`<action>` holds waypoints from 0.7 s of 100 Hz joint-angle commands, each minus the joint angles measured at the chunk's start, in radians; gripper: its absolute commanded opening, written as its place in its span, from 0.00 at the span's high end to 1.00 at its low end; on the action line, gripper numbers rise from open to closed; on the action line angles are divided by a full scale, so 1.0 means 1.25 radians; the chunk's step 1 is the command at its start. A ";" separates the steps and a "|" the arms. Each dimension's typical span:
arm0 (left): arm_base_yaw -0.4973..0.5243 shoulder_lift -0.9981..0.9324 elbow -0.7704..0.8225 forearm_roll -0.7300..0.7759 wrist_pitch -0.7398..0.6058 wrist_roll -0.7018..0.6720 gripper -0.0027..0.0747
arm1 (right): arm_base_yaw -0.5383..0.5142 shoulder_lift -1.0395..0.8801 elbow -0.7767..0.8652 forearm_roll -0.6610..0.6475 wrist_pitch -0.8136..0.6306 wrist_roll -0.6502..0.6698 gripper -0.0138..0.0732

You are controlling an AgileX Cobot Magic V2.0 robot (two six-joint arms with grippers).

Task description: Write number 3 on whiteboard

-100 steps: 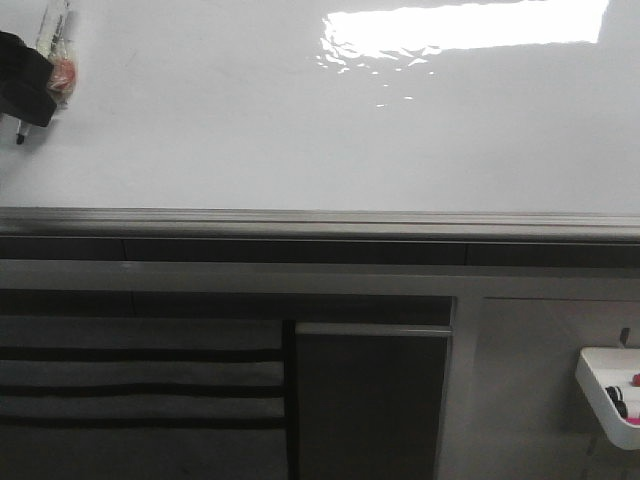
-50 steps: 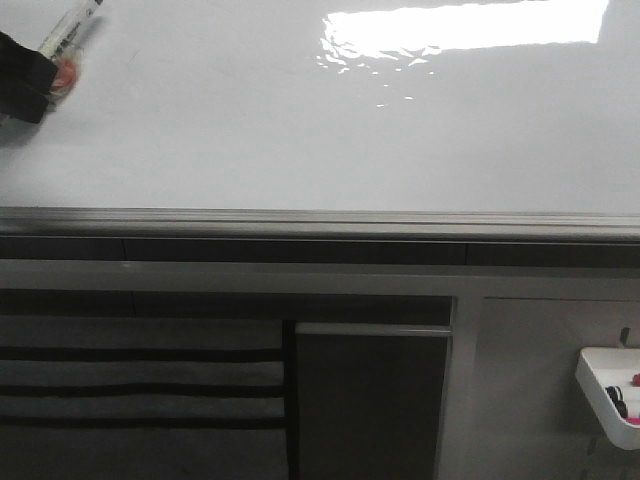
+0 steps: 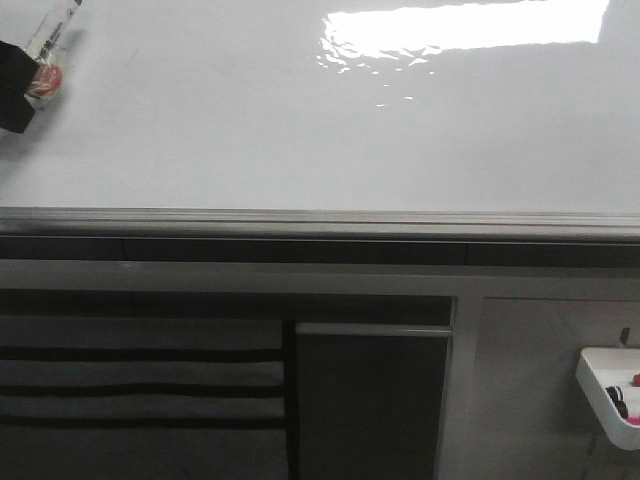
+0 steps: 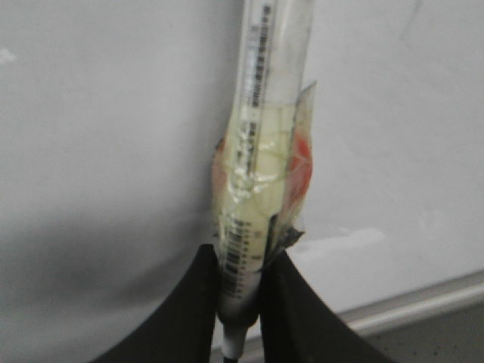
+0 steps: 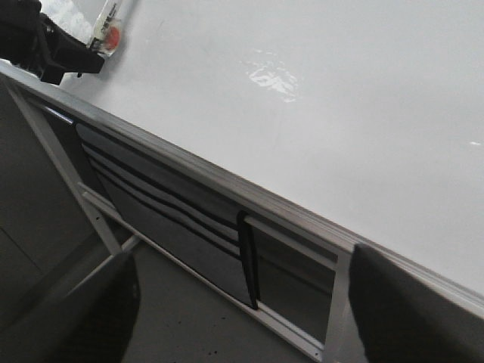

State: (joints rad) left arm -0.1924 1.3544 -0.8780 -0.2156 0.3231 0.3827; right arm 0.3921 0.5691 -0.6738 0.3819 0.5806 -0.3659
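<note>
The whiteboard (image 3: 300,130) is a glossy white surface with a bright glare at its upper right. No number 3 shows on it in any view. At its far left edge, my left gripper (image 3: 14,92) is shut on a clear marker (image 3: 52,38) wrapped in yellowish and red tape. The marker leans up to the right. In the left wrist view the black fingers (image 4: 189,310) of the left gripper (image 4: 240,265) pinch the marker (image 4: 261,151) in front of the board (image 4: 98,113). My right gripper (image 5: 242,302) is open and empty, off the board (image 5: 340,113).
A grey metal rail (image 3: 320,222) runs along the board's bottom edge. Below it are dark slatted panels (image 3: 140,390) and a grey frame. A small white tray (image 3: 612,398) with markers hangs at the lower right.
My left gripper has shifted slightly left along the board's edge. The marker has tilted from near upright to leaning up-right, and its lower tip no longer shows.
</note>
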 commanded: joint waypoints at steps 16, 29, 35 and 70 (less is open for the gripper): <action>-0.063 -0.169 -0.027 -0.024 0.232 0.152 0.99 | 0.002 0.110 -0.108 0.029 0.109 -0.055 0.25; -0.145 -0.223 -0.027 -0.093 0.385 0.263 0.99 | 0.002 0.197 -0.150 0.096 0.186 -0.173 0.25; -0.181 -0.237 -0.027 -0.129 0.424 0.289 0.99 | 0.002 0.233 -0.170 0.158 0.222 -0.248 0.25; -0.385 -0.246 -0.081 -0.193 0.497 0.326 0.99 | 0.033 0.443 -0.307 0.418 0.363 -0.591 0.25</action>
State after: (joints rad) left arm -0.6263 1.0674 -0.9235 -0.4127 0.9728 0.7866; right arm 0.4080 1.0881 -0.9823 0.8207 1.0236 -1.0264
